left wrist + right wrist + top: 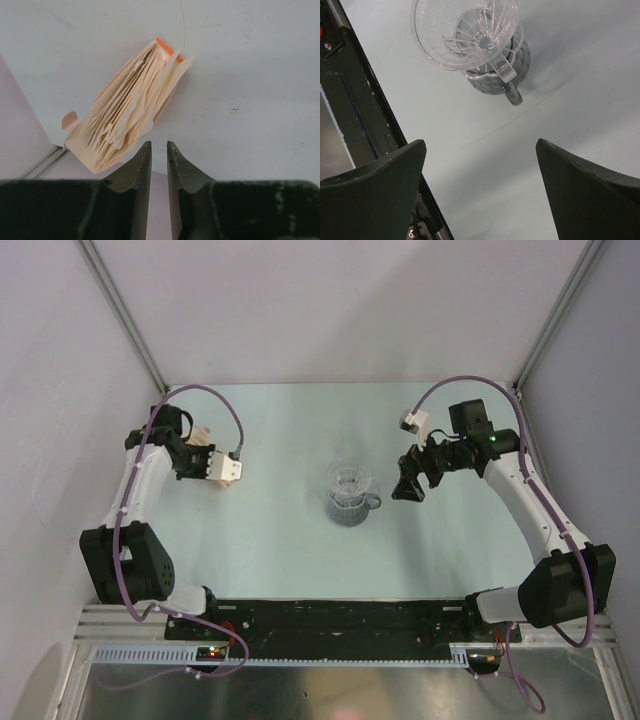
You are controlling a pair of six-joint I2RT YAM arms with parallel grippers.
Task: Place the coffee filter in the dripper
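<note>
Task barely begun: the dripper (pixel 465 35) stands empty, the left hand (pixel 159 144), nearly closed on nothing, faces the paper stack (pixel 130 100), and the right hand (pixel 481 145) is fully released.

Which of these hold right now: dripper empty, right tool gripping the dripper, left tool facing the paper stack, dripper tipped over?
1. The dripper has no paper inside. True.
2. The right tool is clamped on the dripper's handle. False: its jaws stand wide open and empty, apart from the dripper.
3. The left tool faces the paper stack. True.
4. The dripper lies tipped on its side. False: it stands upright on the carafe.
</note>
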